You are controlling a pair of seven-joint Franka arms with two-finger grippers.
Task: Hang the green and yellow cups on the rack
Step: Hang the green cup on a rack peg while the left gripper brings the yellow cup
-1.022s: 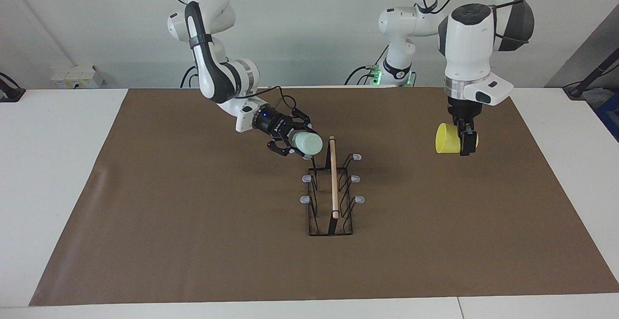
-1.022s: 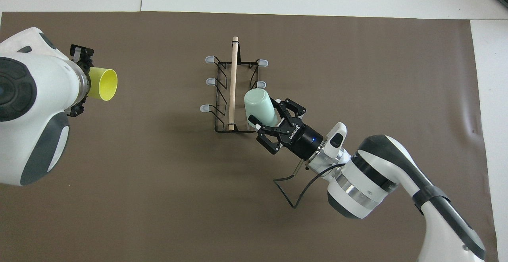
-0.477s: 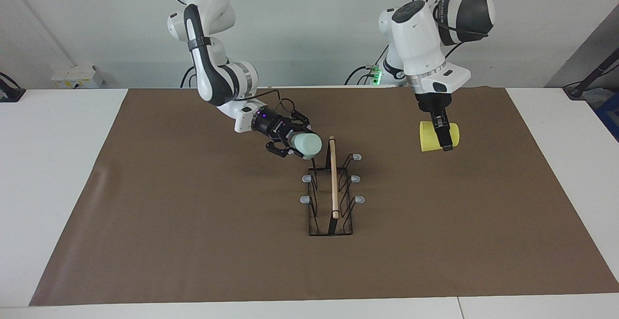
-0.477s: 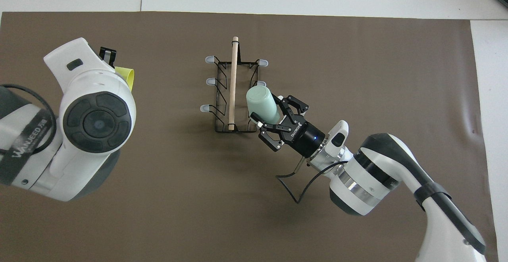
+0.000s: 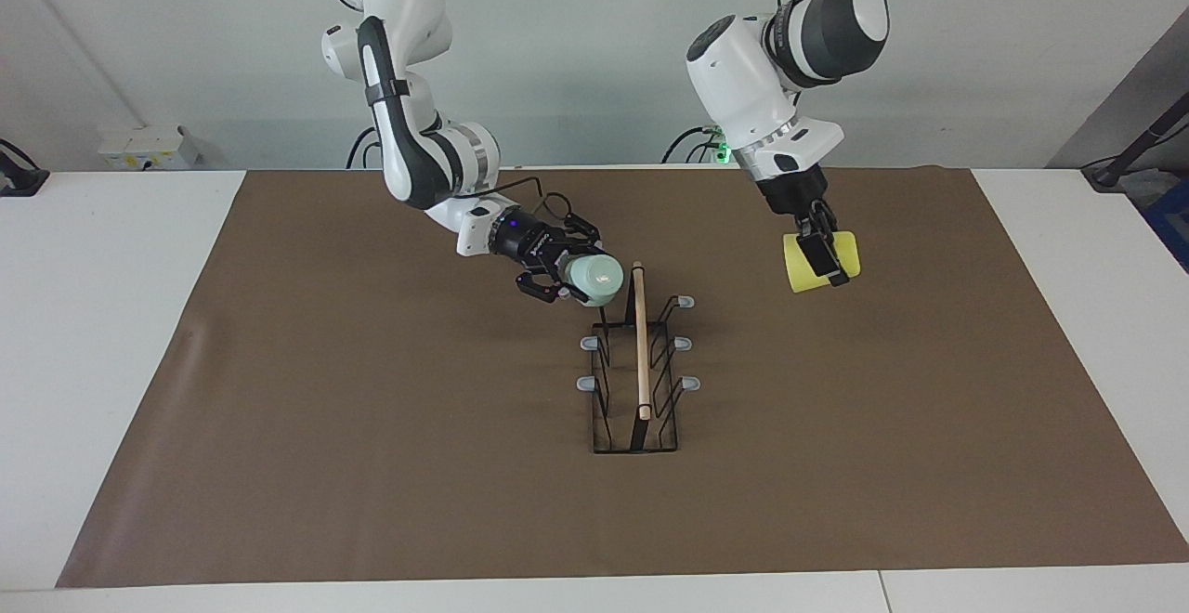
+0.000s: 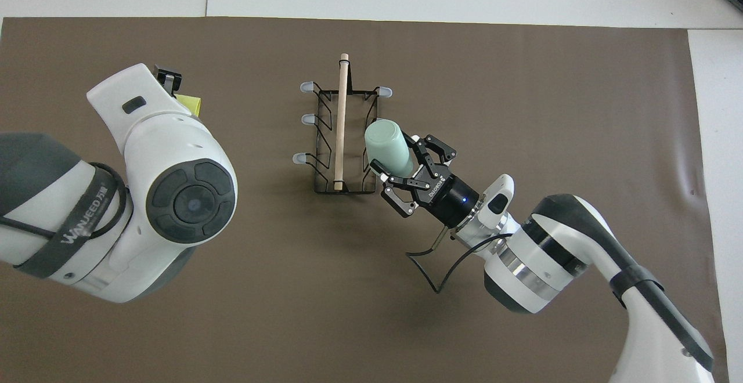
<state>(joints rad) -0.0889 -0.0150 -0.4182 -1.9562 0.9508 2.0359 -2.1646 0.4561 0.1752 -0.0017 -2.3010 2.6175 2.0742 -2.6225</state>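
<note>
Rack (image 5: 637, 367) as landmark: narrow black wire frame, standing mid-counter on the brown mat (image 5: 372, 427), long axis running away from my bases. A pale round wooden rod (image 6: 341, 120) lies along its top. Grey rounded tips cap the prongs, three on each long side, angled outward.

My right gripper (image 5: 563, 275) is up in the air over the rack's end nearest my bases, on the side toward my right arm's end of the counter. Its black linkage fingers are closed around the green cup (image 5: 593, 279), gripping near the rim. The cup is smooth, matte mint plastic, tapered, held nearly on its side with its closed base pointing toward the rod. In the overhead view the cup (image 6: 388, 148) covers the nearer two of the rack's prongs on that side; I cannot tell whether it touches any.

My left gripper (image 5: 827, 263) hangs over bare mat, well apart from the rack, toward my left arm's end of the counter. Its two slim fingers pinch the yellow cup (image 5: 806, 263), a bright, smooth tumbler lying sideways. From overhead only a sliver of yellow (image 6: 190, 103) shows past my wrist housing.

The three prongs on the left-arm side stand bare. Open mat lies all around the rack. White counter (image 5: 111, 316) borders the mat's edges.
</note>
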